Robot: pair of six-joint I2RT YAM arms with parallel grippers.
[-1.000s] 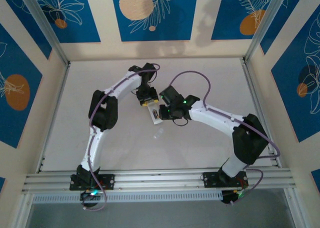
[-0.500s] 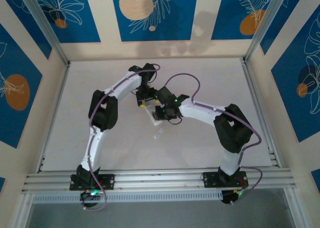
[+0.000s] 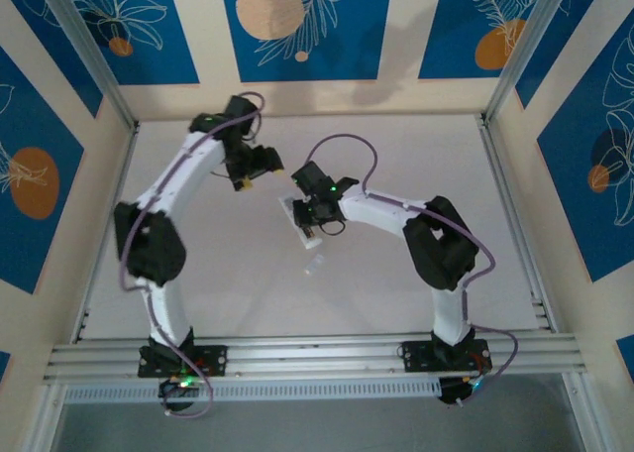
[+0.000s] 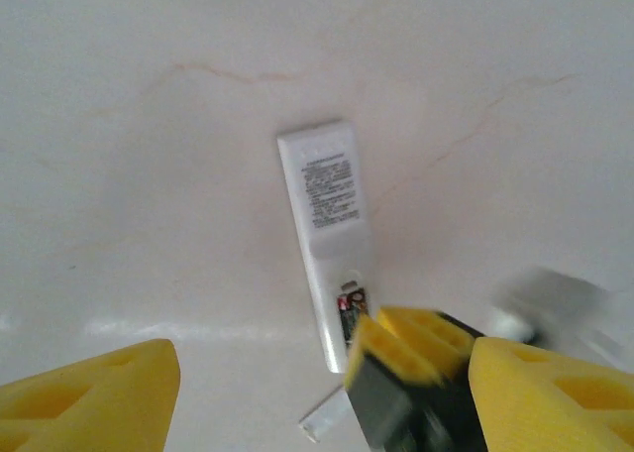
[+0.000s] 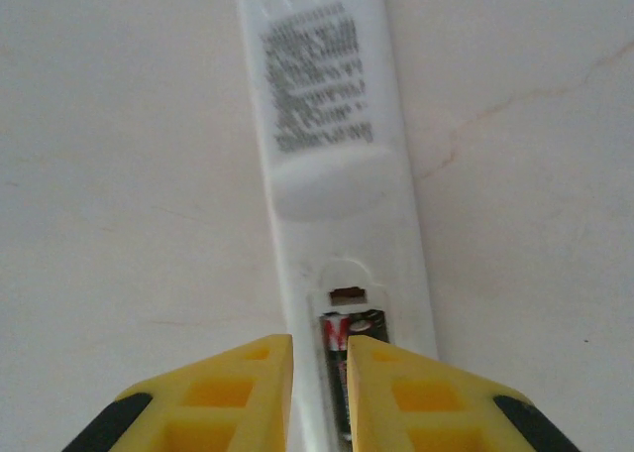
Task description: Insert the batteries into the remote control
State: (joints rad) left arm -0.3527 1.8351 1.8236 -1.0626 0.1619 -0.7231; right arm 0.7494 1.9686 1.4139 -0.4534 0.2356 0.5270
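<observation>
remote control (image 5: 327, 174): long axis straight ahead of right jaws | narrowed astride batteries (image 5: 337, 363), grip unclear | left jaws open, farther

Looks down on the remote control (image 5: 332, 174) lying back-up on the pale table (image 5: 119, 174), lengthwise up the frame, with a block of blurred print at the far end and a shallow oval dip just nearer. Finds the battery compartment (image 5: 349, 298) uncovered at the near end, with the dark batteries (image 5: 363, 327), marked red and white, lying along it. Catches the right pincer (image 5: 320, 351) right over that compartment, yellow fingers (image 5: 238, 393) drawn close with a narrow slit between them; cannot tell whether gripping a cell or merely poised above it
</observation>
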